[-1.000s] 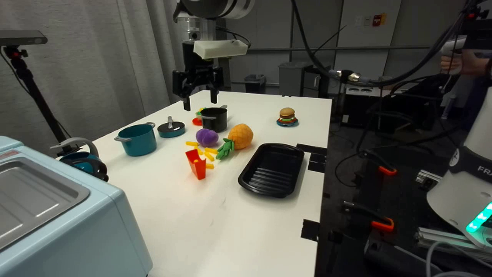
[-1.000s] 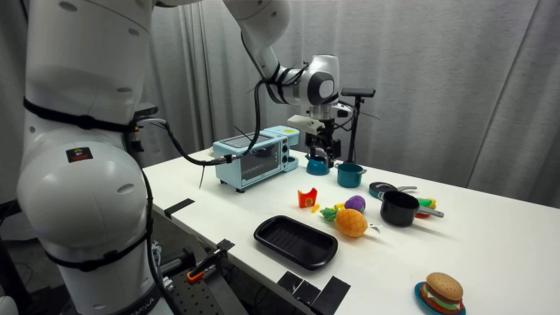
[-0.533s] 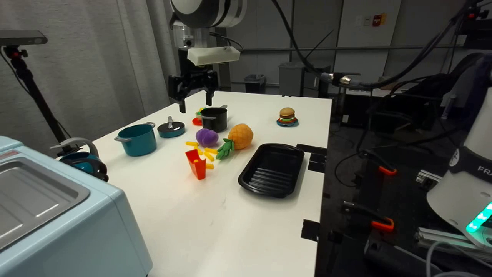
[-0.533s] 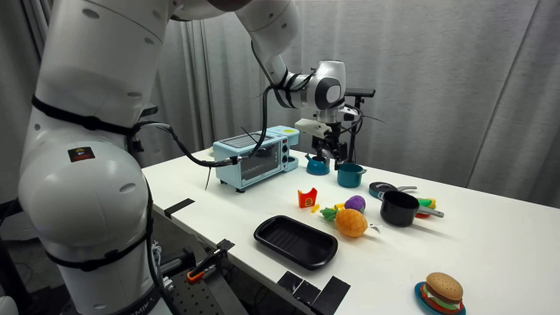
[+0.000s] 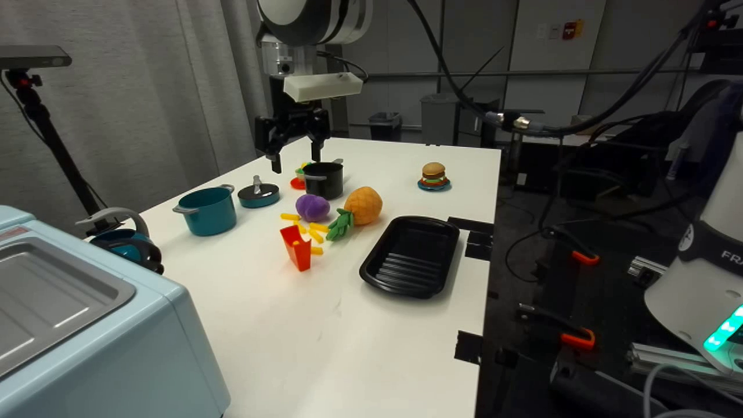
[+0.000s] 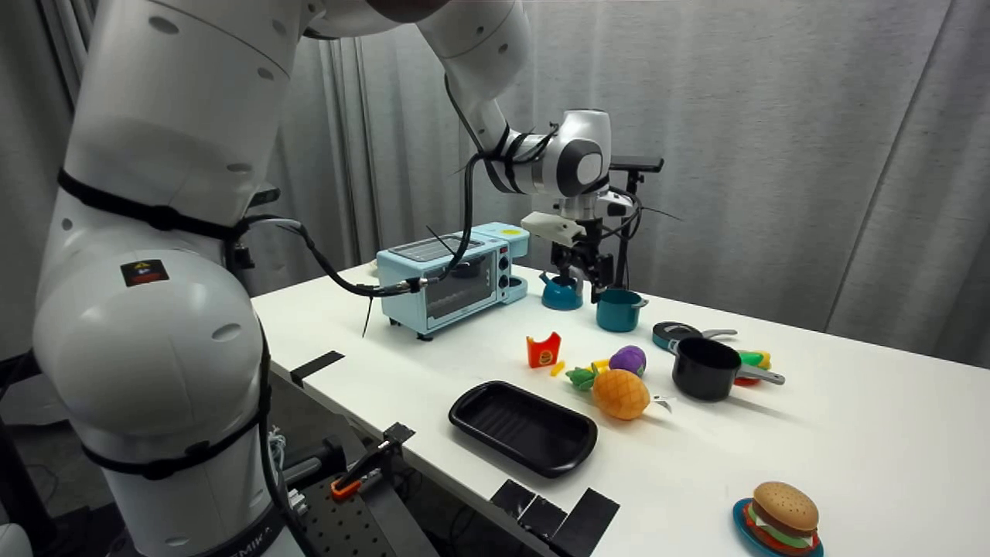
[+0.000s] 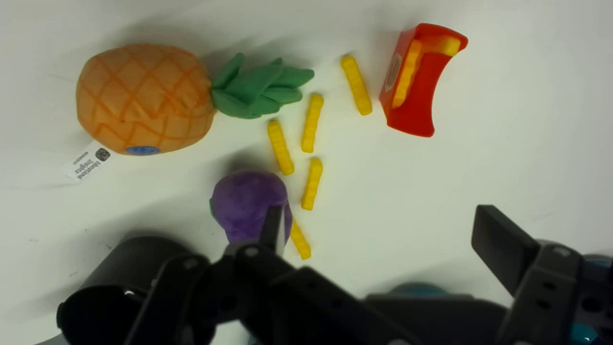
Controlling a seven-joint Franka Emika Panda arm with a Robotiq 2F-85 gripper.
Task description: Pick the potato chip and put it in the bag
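Several yellow potato chip sticks lie loose on the white table; one (image 7: 357, 85) is beside the red carton, another (image 7: 312, 184) near the purple toy. They also show in an exterior view (image 5: 316, 235). The red carton (image 7: 421, 112), the bag-like container, holds yellow sticks inside. It stands upright in both exterior views (image 5: 299, 252) (image 6: 543, 352). My gripper (image 7: 380, 215) is open and empty, with fingers wide apart. In both exterior views it hangs well above the table (image 5: 296, 158) (image 6: 582, 285). In the wrist view one finger covers part of the purple toy.
The purple toy (image 7: 249, 196) touches or overlaps one stick in the wrist view. A toy pineapple (image 7: 146, 98), black pot (image 6: 705, 367), teal pot (image 6: 617, 311), lid (image 5: 259, 195), black tray (image 6: 522, 428), burger (image 6: 783, 514), kettle (image 6: 561, 294) and toaster oven (image 6: 448, 282) stand around.
My open gripper has shifted a little left in one exterior view and right in another, then nearly stopped. The objects on the table have not moved.
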